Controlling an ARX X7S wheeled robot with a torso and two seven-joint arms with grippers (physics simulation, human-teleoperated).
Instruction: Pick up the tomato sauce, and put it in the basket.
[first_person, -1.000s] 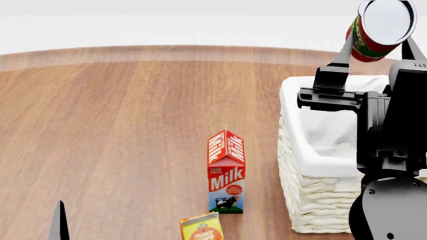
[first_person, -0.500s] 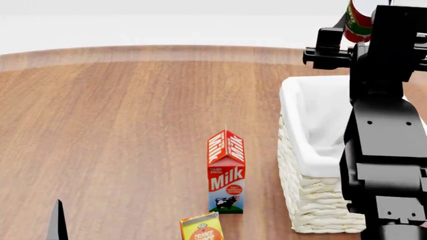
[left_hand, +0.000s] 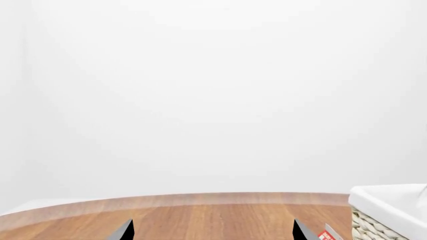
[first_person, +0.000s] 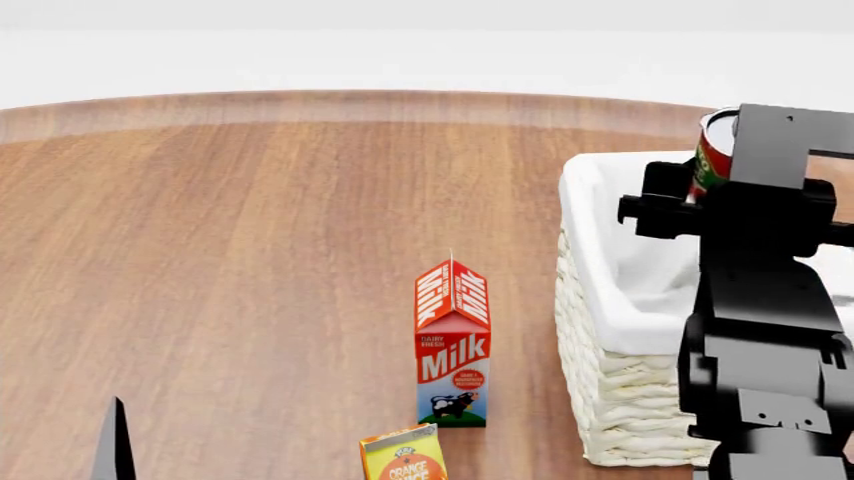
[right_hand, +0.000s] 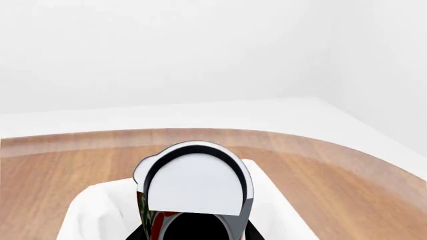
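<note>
The tomato sauce can (first_person: 711, 155), red with a green band, is held in my right gripper (first_person: 731, 165) over the far part of the cream wicker basket (first_person: 627, 330). My right arm hides most of the can in the head view. In the right wrist view the can's silver top (right_hand: 193, 187) faces the camera, with the basket's white lining (right_hand: 93, 215) below and behind it. My left gripper (left_hand: 213, 232) is open and empty, low over the table; one fingertip (first_person: 115, 445) shows at the bottom left of the head view.
A red milk carton (first_person: 453, 345) stands left of the basket, with an orange juice carton (first_person: 403, 455) in front of it. The round wooden table (first_person: 240, 250) stretches left. The basket's corner (left_hand: 390, 210) shows in the left wrist view.
My right arm swung up and turned, then came down with the can, from near the view's top to just above the basket's lining. The left gripper has barely moved.
</note>
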